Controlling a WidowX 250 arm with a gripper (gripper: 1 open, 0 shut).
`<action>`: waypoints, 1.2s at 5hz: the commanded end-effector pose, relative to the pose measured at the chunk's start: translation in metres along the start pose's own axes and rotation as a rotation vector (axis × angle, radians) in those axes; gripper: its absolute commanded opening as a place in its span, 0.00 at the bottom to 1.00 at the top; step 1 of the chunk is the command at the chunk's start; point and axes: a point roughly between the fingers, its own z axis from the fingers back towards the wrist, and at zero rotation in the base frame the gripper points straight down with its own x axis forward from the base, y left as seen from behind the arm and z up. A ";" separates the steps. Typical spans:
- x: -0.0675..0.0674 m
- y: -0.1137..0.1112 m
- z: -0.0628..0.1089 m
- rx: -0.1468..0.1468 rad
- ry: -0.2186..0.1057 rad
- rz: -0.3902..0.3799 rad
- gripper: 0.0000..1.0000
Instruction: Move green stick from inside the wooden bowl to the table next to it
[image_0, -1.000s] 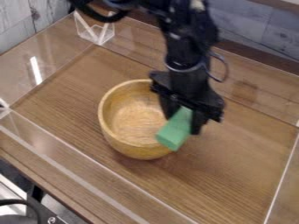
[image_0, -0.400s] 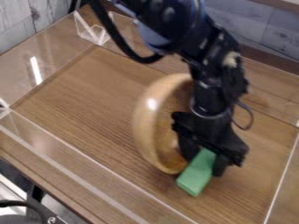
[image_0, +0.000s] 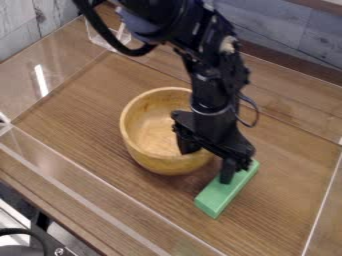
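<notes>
The green stick lies flat on the table, just right of and in front of the wooden bowl. The bowl sits upright, and I see nothing in its pale inside. My gripper points down over the stick's far end, between the stick and the bowl's right rim. Its dark fingers stand apart, and the stick rests on the tabletop beneath them rather than hanging from them.
Clear acrylic walls edge the table on all sides. The robot arm reaches in from the top. A clear acrylic bracket sits at the back left, beyond the wall.
The stick was carried from over the bowl down to the table at its right and let go. The bowl tipped on edge half a second ago and has settled upright again.
</notes>
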 end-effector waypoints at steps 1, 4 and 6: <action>0.005 -0.011 -0.001 -0.009 -0.025 -0.009 1.00; 0.000 -0.013 -0.021 -0.002 -0.007 -0.015 1.00; -0.003 -0.013 -0.030 0.008 0.008 -0.015 1.00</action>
